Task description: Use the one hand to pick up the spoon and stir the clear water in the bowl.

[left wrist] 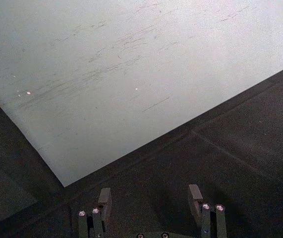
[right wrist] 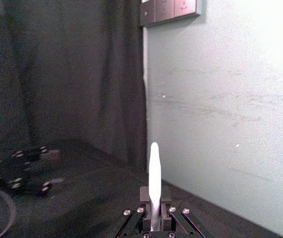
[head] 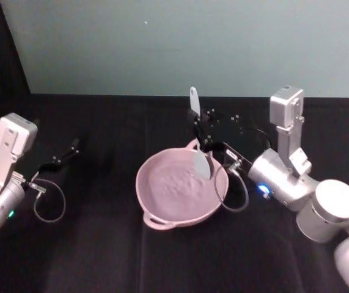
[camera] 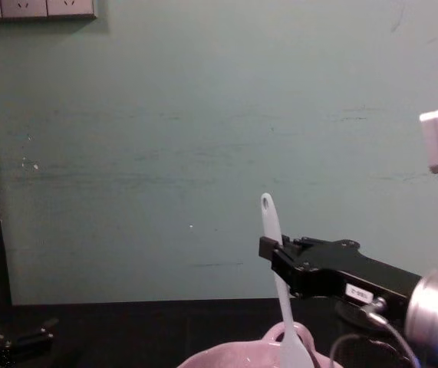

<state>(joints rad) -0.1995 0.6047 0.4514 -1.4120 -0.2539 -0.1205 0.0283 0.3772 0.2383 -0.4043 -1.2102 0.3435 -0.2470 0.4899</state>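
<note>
Currently the right tool [head: 195, 117] clasps the slim white spoon [head: 201, 163] upright in pink bowl [head: 153, 201].

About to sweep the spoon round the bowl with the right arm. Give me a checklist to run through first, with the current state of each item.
1. Grip: the right gripper is shut on the spoon handle, below the hole at its tip. Ok.
2. Spoon pose: close to upright, head down inside the bowl. Ok.
3. Head in the water: it meets the surface in the head view, but how deep it sits cannot be told.
4. Rim clearance: the head is close to the bowl's far right rim. Touching or apart, cannot tell.
5. Cable loop from the right wrist hangs by the bowl's right side. Contact, cannot tell.
6. Left gripper: open, parked far left, apart from the bowl. Ok.
</note>
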